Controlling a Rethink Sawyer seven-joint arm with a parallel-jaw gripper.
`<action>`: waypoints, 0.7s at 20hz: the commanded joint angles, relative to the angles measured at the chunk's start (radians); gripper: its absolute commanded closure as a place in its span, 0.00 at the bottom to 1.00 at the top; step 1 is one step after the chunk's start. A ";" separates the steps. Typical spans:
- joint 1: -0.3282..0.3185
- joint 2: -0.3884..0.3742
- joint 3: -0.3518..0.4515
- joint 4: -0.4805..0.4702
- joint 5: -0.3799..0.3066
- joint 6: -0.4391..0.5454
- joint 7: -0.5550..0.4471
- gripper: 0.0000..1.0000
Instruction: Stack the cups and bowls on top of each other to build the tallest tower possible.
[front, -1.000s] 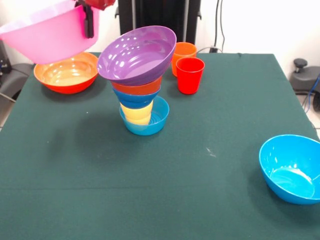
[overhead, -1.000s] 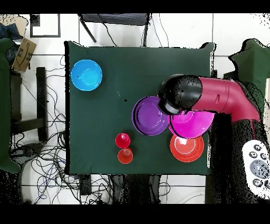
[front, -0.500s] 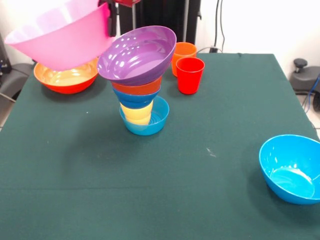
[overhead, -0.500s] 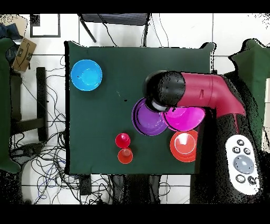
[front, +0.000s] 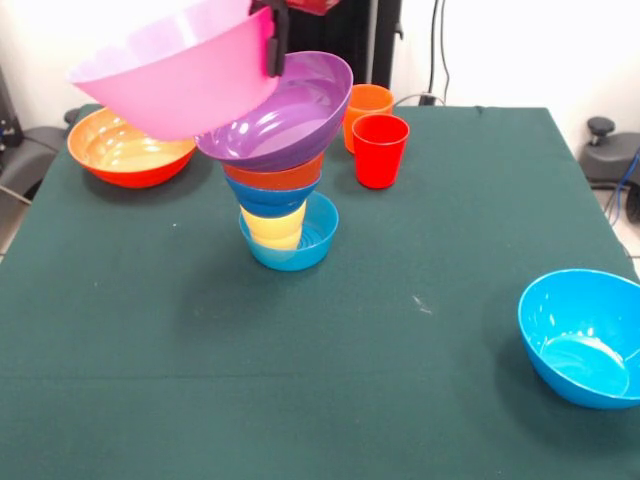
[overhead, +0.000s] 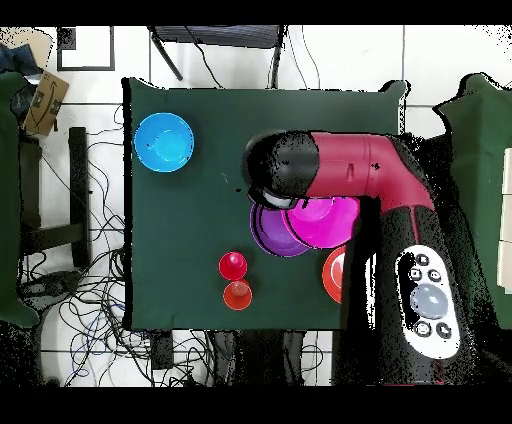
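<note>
front: gripper (front: 273, 40) clamps pink bowl (front: 170, 72) by its rim, tilted, overlapping the purple bowl (front: 285, 115) atop the leaning tower (front: 283, 195); we fear a nudge topples it | overhead: pink bowl (overhead: 325, 220) off-centre over purple, could slide off

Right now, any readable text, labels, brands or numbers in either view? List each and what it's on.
No text reads as words or numbers in either view.
Arm: round button marks on its panel, symbols too small to read.
Cardboard box beside the table: a dark printed mark, too blurred to read.
Pink bowl, purple bowl, red cup, blue bowl: plain, no print visible.
</note>
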 joint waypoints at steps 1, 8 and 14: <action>0.050 0.070 0.031 -0.039 0.001 0.067 -0.002 1.00; 0.085 0.096 0.014 -0.047 -0.003 0.060 0.016 1.00; 0.121 0.106 -0.013 -0.057 -0.013 0.103 0.032 1.00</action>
